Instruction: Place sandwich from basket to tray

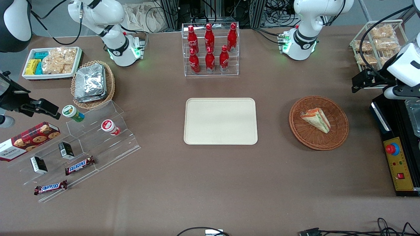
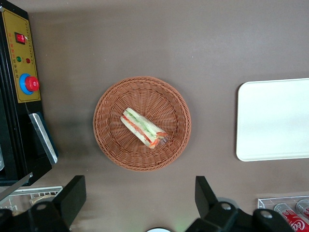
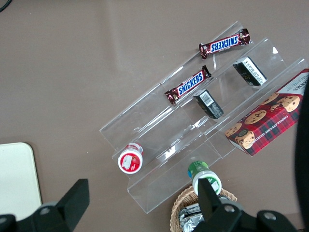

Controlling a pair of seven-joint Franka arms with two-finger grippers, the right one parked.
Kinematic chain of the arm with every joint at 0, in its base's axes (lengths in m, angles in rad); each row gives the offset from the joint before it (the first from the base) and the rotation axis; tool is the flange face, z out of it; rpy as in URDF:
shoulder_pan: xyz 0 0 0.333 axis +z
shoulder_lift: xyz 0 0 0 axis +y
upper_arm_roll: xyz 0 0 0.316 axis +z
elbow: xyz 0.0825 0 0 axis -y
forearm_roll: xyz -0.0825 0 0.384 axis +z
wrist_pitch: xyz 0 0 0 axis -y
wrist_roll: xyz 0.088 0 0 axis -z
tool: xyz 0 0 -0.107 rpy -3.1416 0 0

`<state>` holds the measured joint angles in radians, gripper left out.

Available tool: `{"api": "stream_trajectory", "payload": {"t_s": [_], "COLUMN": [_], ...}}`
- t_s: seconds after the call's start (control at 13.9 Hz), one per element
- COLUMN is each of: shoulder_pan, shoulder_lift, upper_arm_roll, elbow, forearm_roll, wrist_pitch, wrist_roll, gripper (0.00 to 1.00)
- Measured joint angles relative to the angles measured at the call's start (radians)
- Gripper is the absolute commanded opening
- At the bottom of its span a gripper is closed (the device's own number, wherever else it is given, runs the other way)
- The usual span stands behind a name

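Overhead, gripper (image 2: 137, 200) wide open, empty, above sandwich (image 2: 143, 128) in basket (image 2: 108, 140); Snickers bars (image 1: 79, 165).

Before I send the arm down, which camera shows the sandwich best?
The left wrist view: the sandwich lies centred in the basket, filling visible, gripper open above. The front view shows it smaller, from the side; the right wrist view misses it.

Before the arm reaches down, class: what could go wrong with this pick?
1. The sandwich lies tilted in clear wrap in the basket; the open gripper, hovering above, might slip off it or crush it.
2. The light basket may lift or slide along.
3. The tray has a low rim; a careless drop could skid off.
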<state>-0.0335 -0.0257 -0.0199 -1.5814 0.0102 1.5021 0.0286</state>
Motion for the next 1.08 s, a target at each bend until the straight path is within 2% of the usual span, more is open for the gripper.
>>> {"api": "stream_trajectory", "payload": {"t_s": [0.65,0.86,1.08], "shoulder_pan": [0.000,0.000,0.000], "shoulder_lift": [0.000,-0.025,-0.099], "upper_arm_roll": [0.000,0.000,0.000], "elbow": [-0.026,-0.144,-0.377], "forearm_roll": [0.015,0.029,0.029], "wrist_pitch": [-0.005,0.079,0.274], "wrist_roll": [-0.080,-0.175,-0.273], "gripper": [1.00,1.00,1.00]}}
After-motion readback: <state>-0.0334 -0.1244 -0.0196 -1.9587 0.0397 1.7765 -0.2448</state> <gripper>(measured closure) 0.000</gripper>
